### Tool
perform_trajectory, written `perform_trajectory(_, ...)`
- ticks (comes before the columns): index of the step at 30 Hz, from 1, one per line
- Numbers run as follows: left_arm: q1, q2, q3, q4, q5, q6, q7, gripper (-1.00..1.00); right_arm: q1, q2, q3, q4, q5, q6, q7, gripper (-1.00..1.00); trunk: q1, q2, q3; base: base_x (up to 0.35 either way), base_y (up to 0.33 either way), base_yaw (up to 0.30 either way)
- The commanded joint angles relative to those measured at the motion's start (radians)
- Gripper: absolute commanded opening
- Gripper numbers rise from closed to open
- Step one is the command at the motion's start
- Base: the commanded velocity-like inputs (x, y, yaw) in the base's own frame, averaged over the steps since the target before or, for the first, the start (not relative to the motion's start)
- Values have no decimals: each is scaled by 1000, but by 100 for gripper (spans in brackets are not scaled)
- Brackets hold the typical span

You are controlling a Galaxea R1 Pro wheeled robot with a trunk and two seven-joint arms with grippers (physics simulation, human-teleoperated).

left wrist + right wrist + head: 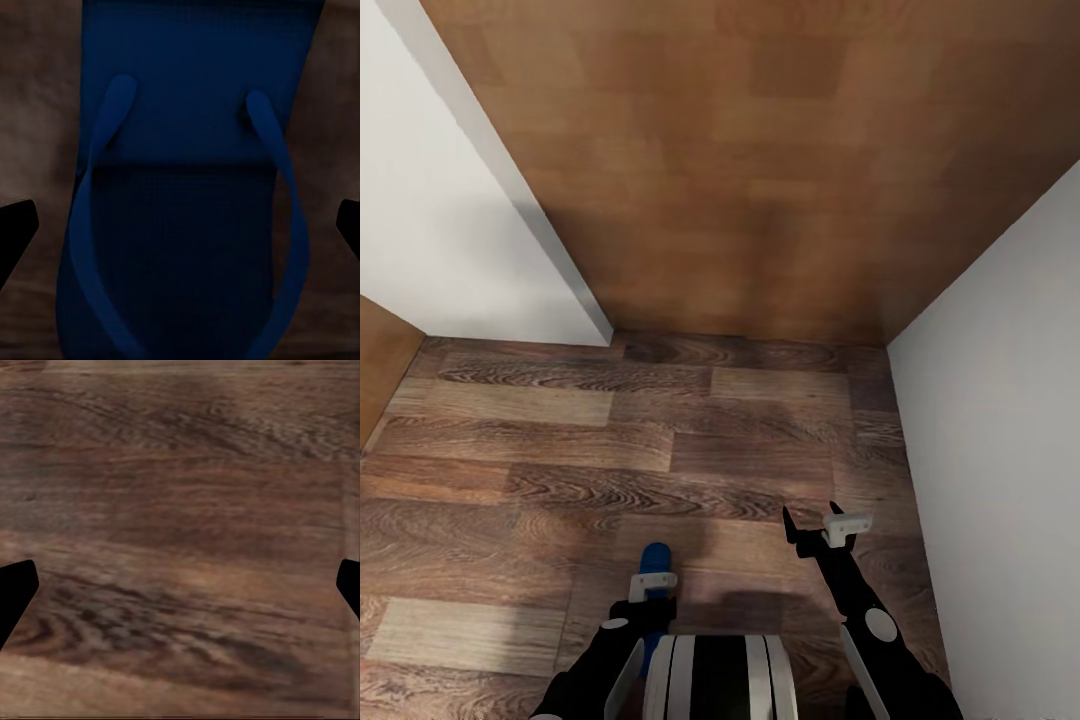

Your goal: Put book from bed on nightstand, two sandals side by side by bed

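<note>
One blue sandal (pixel 184 187) lies under the left end effector (pixel 652 583), straps facing its camera, the fingers spread wide on either side of it rather than pinching, low over the plank floor (pixel 560 470). Right of the sandal, the right end effector (pixel 815 530) is spread and empty. White walls (pixel 1000 420) and a brown panel (pixel 760 170) stand beyond the sandal. This looks like the sandal-grasping step; next calls for reaching the bedside.

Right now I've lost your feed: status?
Left gripper over a blue sandal, fingers open. Right gripper open over bare floor. Brown door ahead, walls close both sides.
</note>
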Motion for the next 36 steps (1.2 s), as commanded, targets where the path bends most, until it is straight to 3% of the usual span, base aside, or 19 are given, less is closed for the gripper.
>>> perform_trajectory(1, 0, 0, -1, -2, 0, 6, 4, 100, 0, 0, -1, 0, -1, -3, 4, 100, 0, 0, -4, 0, 0, 0)
perform_trajectory(4, 0, 0, -1, -2, 0, 6, 4, 100, 0, 1, -1, 0, -1, -3, 4, 100, 2, -1, -16, 0, 0, 0)
perform_trajectory(11, 0, 0, -1, -2, 0, 6, 4, 100, 0, 0, -1, 0, -1, -3, 4, 100, 2, -1, -16, 0, 0, 0)
perform_trajectory(12, 0, 0, -1, -2, 0, 6, 4, -100, 0, 0, -1, 0, -1, -3, 4, 100, 2, -1, -16, 0, 0, 0)
perform_trajectory(29, 0, 0, -1, -2, 0, 6, 4, -100, 0, 1, -2, 0, -1, -3, 4, 100, 2, -1, -16, 0, 0, 0)
perform_trajectory(36, 0, 0, -1, -2, 0, 7, 4, -100, 0, 1, -2, 0, -1, -3, 4, 100, 0, 0, -4, 0, 0, 0)
